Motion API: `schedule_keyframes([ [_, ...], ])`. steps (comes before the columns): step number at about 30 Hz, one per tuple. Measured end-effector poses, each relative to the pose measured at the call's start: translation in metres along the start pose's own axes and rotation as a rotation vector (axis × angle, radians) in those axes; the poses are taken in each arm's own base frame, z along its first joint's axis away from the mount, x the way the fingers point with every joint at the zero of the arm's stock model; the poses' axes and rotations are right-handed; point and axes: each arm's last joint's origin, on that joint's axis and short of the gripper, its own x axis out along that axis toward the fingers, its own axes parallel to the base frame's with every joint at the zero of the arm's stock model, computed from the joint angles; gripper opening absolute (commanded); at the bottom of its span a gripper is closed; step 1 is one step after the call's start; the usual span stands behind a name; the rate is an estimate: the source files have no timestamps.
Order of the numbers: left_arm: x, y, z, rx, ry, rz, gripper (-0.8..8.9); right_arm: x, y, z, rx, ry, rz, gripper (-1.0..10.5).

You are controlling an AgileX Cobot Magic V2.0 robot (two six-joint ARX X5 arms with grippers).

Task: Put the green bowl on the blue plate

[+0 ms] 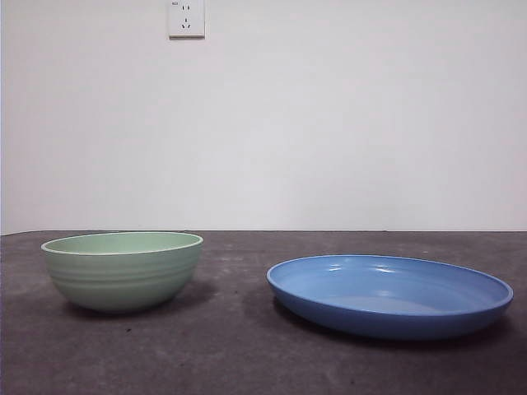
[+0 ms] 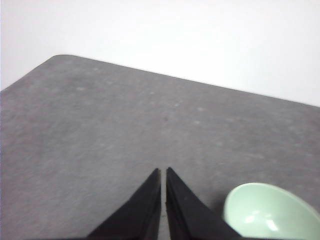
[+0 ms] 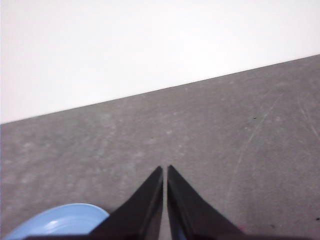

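Note:
The green bowl (image 1: 123, 269) stands upright on the dark table at the left of the front view. The blue plate (image 1: 389, 294) lies empty at the right, apart from the bowl. My left gripper (image 2: 163, 172) is shut and empty above the table, with the bowl (image 2: 270, 212) just beside its jaws. My right gripper (image 3: 165, 170) is shut and empty, with an edge of the plate (image 3: 60, 222) beside its jaws. Neither gripper shows in the front view.
The dark grey table (image 1: 239, 346) runs back to a white wall. A wall socket (image 1: 186, 18) sits high on the wall. The table's far edge shows in both wrist views.

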Motion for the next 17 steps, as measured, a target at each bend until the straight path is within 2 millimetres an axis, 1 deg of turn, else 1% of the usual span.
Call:
schedule_keyframes([
  [5, -0.001, -0.009, 0.030, -0.021, 0.065, -0.055, 0.18, -0.009, 0.013, 0.031, 0.035, 0.042, 0.096, 0.1],
  [9, 0.000, -0.018, 0.056, -0.037, 0.143, -0.139, 0.18, -0.013, 0.024, 0.055, 0.066, 0.103, 0.191, 0.1],
  [14, 0.003, -0.031, 0.087, -0.058, 0.225, -0.277, 0.18, -0.015, 0.035, 0.080, 0.092, 0.218, 0.281, 0.1],
  [17, 0.004, -0.037, 0.101, -0.071, 0.283, -0.351, 0.18, -0.014, 0.040, 0.091, 0.111, 0.298, 0.329, 0.1],
])
